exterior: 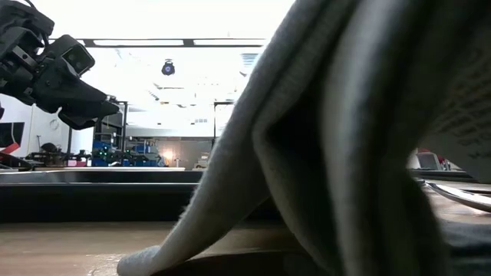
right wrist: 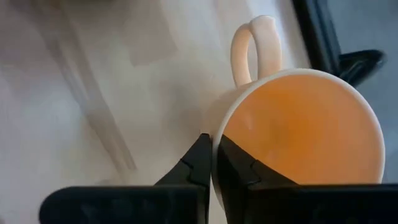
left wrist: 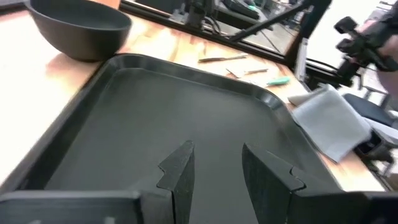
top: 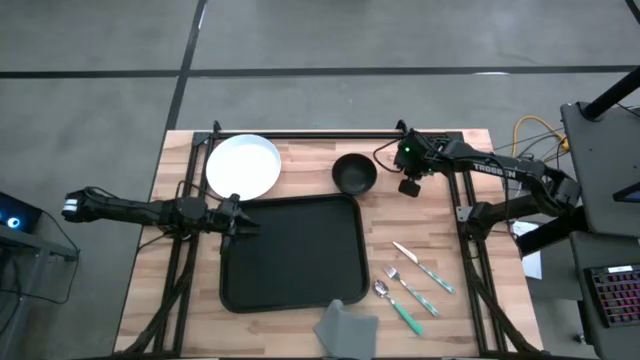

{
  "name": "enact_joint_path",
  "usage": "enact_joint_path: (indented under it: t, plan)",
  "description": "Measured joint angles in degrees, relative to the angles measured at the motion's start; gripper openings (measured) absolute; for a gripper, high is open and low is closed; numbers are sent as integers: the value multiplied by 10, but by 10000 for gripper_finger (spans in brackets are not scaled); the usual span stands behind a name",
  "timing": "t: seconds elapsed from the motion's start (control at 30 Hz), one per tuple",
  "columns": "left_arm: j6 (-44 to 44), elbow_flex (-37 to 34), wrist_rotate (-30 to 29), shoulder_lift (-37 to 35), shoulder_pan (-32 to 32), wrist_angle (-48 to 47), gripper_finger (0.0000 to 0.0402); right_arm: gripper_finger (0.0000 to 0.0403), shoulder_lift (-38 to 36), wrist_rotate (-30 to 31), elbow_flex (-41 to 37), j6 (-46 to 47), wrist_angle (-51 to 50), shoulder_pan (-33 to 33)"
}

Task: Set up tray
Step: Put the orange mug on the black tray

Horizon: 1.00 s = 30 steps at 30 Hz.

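My left gripper (top: 243,219) hovers at the left rim of the tray (top: 292,252), fingers (left wrist: 180,174) spread a little and empty, pointing across its bare black floor. The tray lies in the middle of the high view, lower centre on the table (top: 440,310). Above it, the white plate (top: 243,166) sits upper left and the black bowl (top: 354,174) upper centre. The grey napkin (top: 346,326) overlaps the tray's bottom right corner; the cutlery (top: 412,285) lies to its right. At upper right my right gripper (right wrist: 213,163) is pressed together on the rim of an orange mug (right wrist: 303,127)
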Motion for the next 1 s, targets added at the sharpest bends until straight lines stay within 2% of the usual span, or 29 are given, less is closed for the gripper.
enact_joint_path:
  t: [0.17,0.23,0.33,0.43,0.73,1.0]
  plan:
    - [0,0,-20,0,0,1,115,9,-25,7,11,-9,25,1]
    - [0,0,-42,0,0,3,115,9,-41,27,15,-10,33,6]
    - [0,1,-70,0,0,5,115,9,-69,58,16,-13,42,22]
    - [0,1,-75,0,0,11,115,9,-97,63,16,-11,54,46]
    - [91,3,-83,0,0,137,115,9,-129,44,20,16,94,177]
    - [201,81,-95,20,0,131,115,8,-84,41,62,45,126,288]
